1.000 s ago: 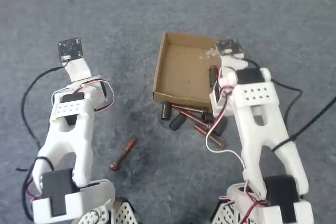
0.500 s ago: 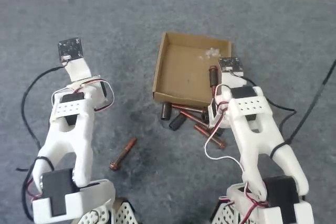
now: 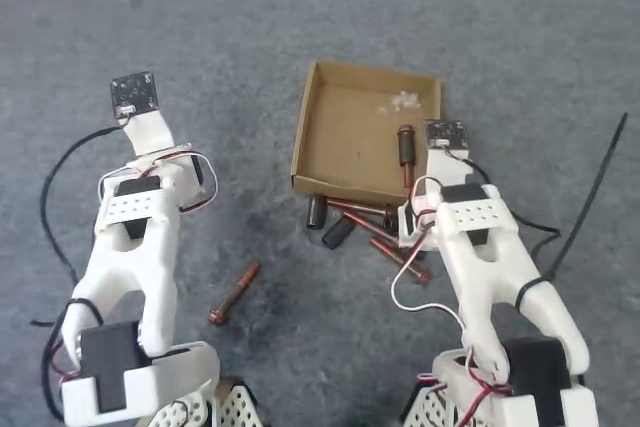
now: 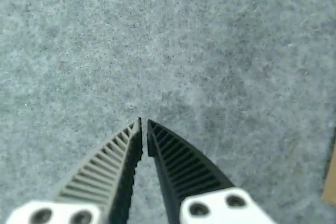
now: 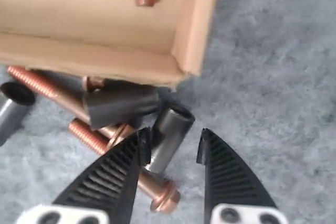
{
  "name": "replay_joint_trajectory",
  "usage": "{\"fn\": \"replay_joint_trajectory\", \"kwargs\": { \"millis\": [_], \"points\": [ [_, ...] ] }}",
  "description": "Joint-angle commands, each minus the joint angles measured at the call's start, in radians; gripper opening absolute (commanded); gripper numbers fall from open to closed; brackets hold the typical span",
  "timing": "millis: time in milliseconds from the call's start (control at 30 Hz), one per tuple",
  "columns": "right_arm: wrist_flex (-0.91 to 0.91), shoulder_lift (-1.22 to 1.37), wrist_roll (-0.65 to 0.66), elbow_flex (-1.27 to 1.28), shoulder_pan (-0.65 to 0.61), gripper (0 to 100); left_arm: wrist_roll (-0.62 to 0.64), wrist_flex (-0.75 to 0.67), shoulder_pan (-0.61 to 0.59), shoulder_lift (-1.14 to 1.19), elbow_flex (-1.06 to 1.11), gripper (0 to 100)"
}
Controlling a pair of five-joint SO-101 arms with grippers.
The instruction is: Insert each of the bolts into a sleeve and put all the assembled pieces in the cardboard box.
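Note:
The cardboard box [image 3: 345,127] lies at mid-table with one bolt-in-sleeve piece [image 3: 406,152] inside, against its right wall. Just in front of the box is a pile of copper bolts [image 3: 372,230] and dark sleeves [image 3: 338,231]. A lone bolt [image 3: 234,293] lies nearer the left arm. My right gripper [image 5: 172,136] is open low over the pile, its fingers either side of a grey sleeve [image 5: 169,128] beside the box corner [image 5: 193,35]. My left gripper [image 4: 143,123] is shut over bare carpet, holding nothing.
In the right wrist view a black sleeve [image 5: 122,107] and several bolts [image 5: 93,136] crowd against the box wall, with another sleeve [image 5: 9,109] farther off. Grey carpet [image 3: 230,67] covers the table. Cables trail beside both arms.
The right arm has lowered beside the box corner toward the pile in front of it. The bolt-in-sleeve piece stays in the box. The left arm has not moved.

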Motion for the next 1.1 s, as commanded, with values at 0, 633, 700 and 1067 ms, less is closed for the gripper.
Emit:
{"fn": "replay_joint_trajectory", "kwargs": {
  "millis": [0, 633, 700, 1067],
  "points": [
    [-0.035, -0.007, -0.008, 0.000, 0.018, 13.3, -0.006, -0.020, -0.002, -0.005, -0.047, 1],
    [0.088, 0.136, 0.020, -0.143, 0.088, 13.3, -0.006, -0.020, -0.002, -0.005, -0.047, 1],
    [0.093, 0.136, 0.023, -0.141, 0.094, 13.3, -0.006, -0.020, -0.002, -0.005, -0.047, 1],
    [0.130, 0.110, 0.018, -0.141, 0.119, 13.1, -0.006, -0.020, 0.000, -0.005, -0.047, 1]
  ]
}}
